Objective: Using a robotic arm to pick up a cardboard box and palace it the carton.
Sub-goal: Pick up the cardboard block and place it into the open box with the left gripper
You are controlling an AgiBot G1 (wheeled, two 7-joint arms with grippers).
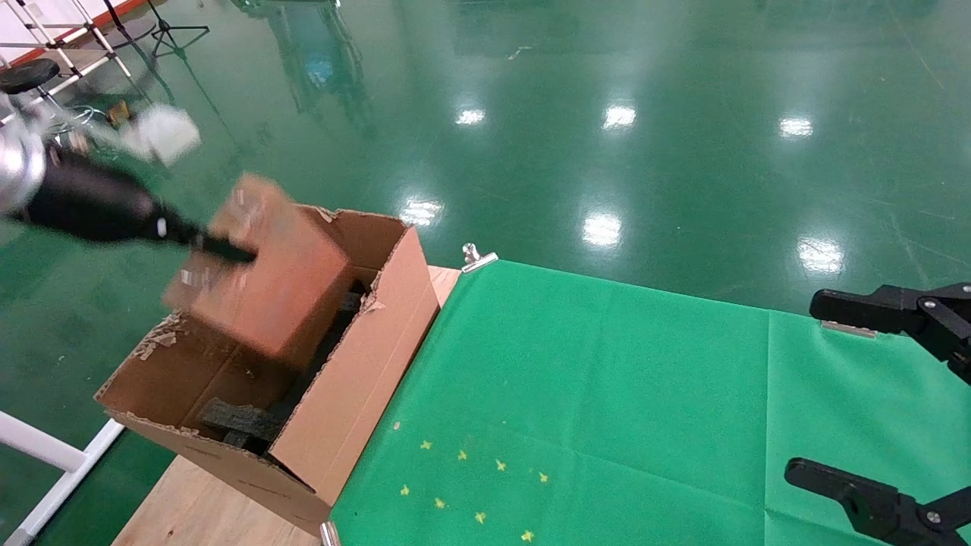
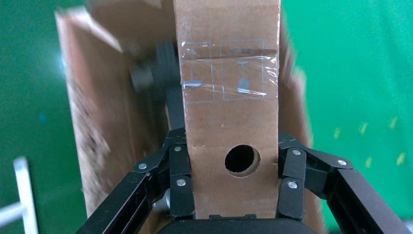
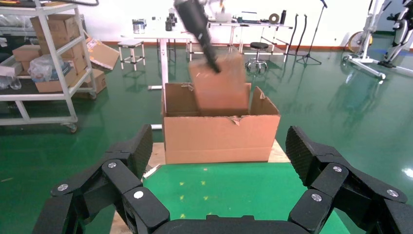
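Note:
My left gripper (image 1: 227, 250) on the black and silver robotic arm (image 1: 19, 163) is shut on the cardboard box (image 1: 265, 280) and holds it tilted over the open carton (image 1: 364, 356), its lower end inside the opening. In the left wrist view the fingers (image 2: 181, 170) clamp both sides of the taped box (image 2: 229, 97), with its round hole (image 2: 242, 159) facing the camera. The carton (image 2: 102, 122) holds black foam (image 2: 156, 73). My right gripper (image 1: 802, 387) is open and empty at the table's right side. From there I see the box (image 3: 221, 83) above the carton (image 3: 219, 136).
A green cloth (image 1: 607, 394) with small yellow marks (image 1: 470, 485) covers the table; bare wood (image 1: 197, 508) shows under the carton. A metal clip (image 1: 474, 258) holds the cloth's far edge. A white frame bar (image 1: 45, 455) runs at the left. Shelves (image 3: 44, 58) stand beyond.

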